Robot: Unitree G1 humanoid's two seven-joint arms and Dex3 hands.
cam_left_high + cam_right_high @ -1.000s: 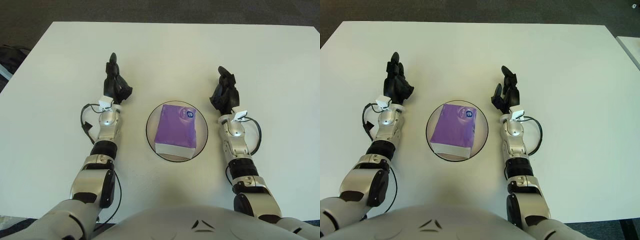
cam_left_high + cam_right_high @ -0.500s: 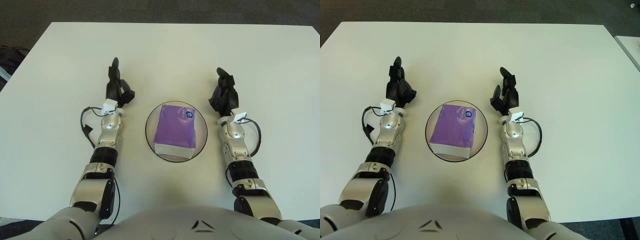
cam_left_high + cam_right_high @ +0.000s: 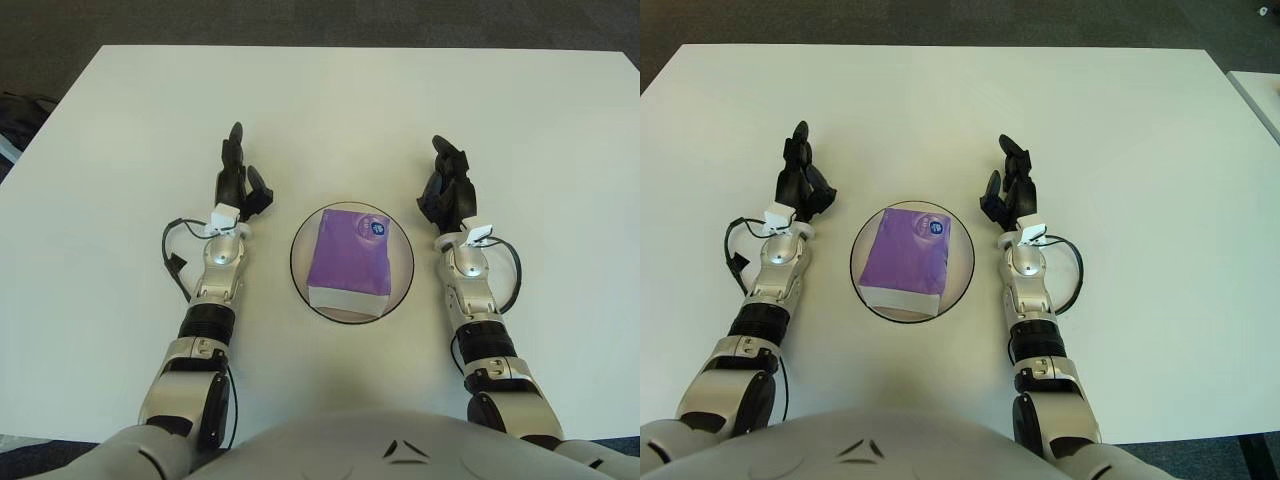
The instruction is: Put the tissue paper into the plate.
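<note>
A purple tissue pack (image 3: 350,257) lies flat inside the round dark-rimmed plate (image 3: 298,246) at the table's middle. My left hand (image 3: 238,182) is just left of the plate, fingers spread and pointing away from me, holding nothing. On the plate's right side my right hand (image 3: 447,187) stands the same way, fingers relaxed and empty. Neither hand touches the plate or the pack.
The white table (image 3: 330,110) stretches well beyond the plate on all sides. Its far edge meets dark floor (image 3: 300,20). Another white surface (image 3: 1262,95) shows at the right edge of the right eye view.
My left hand has slid right, toward the plate, and its forearm has straightened. My right hand and the tissue pack have barely moved.
</note>
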